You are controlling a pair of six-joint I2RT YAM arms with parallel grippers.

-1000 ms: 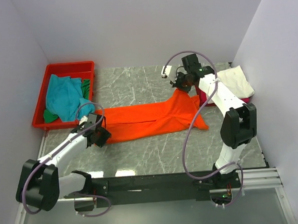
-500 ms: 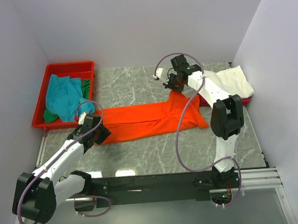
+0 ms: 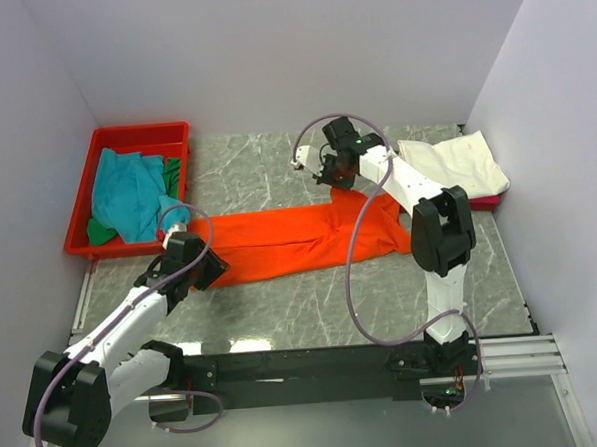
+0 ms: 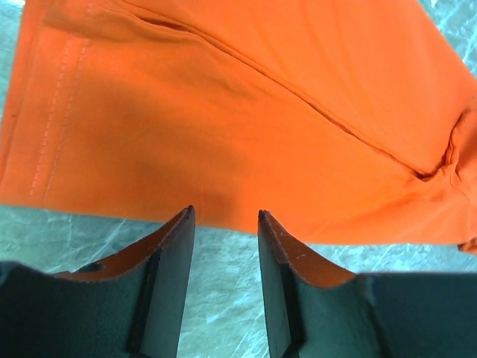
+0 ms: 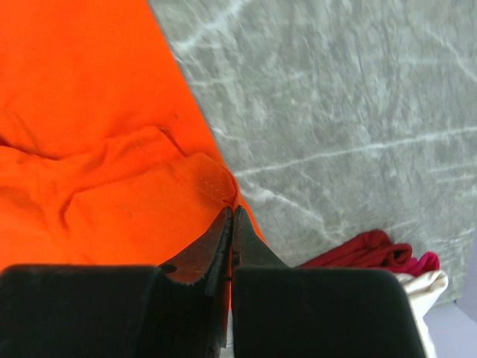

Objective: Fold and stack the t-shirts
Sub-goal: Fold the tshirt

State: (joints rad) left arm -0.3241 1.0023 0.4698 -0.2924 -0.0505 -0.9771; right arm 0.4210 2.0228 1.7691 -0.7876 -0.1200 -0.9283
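Orange t-shirt (image 3: 279,242) stretched flat across the marble table (image 3: 265,165), one corner pinched.
The right gripper (image 5: 231,218) is clamped tight on the hem at the shirt's 1 o'clock corner. The left gripper (image 4: 223,218) stands partly open at the 8 o'clock end, fingertips at the cloth's edge (bare marble between them, nothing gripped). A teal t-shirt (image 3: 127,197) fills the red tray (image 3: 139,135) at 10 o'clock. A white t-shirt (image 3: 455,160) lies at 2 o'clock.
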